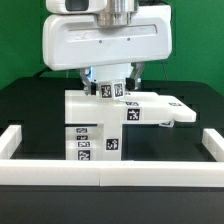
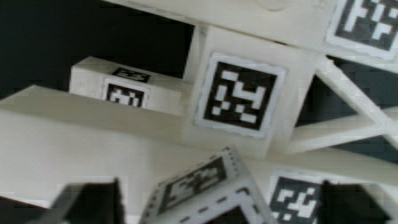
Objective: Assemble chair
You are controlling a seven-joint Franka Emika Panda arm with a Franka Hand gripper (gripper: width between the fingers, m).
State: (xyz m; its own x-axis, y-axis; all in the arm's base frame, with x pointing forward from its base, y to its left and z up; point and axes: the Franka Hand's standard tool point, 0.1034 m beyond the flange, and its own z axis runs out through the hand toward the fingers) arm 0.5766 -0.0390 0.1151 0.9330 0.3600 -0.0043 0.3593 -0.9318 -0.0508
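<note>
The chair point(image 1: 95, 125) stands mid-table as a stack of white blocks with black-and-white tags, and a flat slab point(image 1: 165, 108) sticks out toward the exterior view's right. My gripper point(image 1: 110, 90) hangs straight over its top, fingers reaching down to the uppermost tagged pieces. In the wrist view, the gripper point(image 2: 228, 205) is open. Its dark fingers point(image 2: 86, 203) stand on either side of a narrow tagged white part point(image 2: 199, 190), with a gap showing on one side. A tall tagged post point(image 2: 240, 90) and a small tagged cube point(image 2: 121, 88) lie beyond it.
A low white border rail point(image 1: 100, 172) runs along the front and up both sides of the black table. The arm's wide white hand housing point(image 1: 105, 40) sits above the chair's top in the exterior view. A green wall stands behind.
</note>
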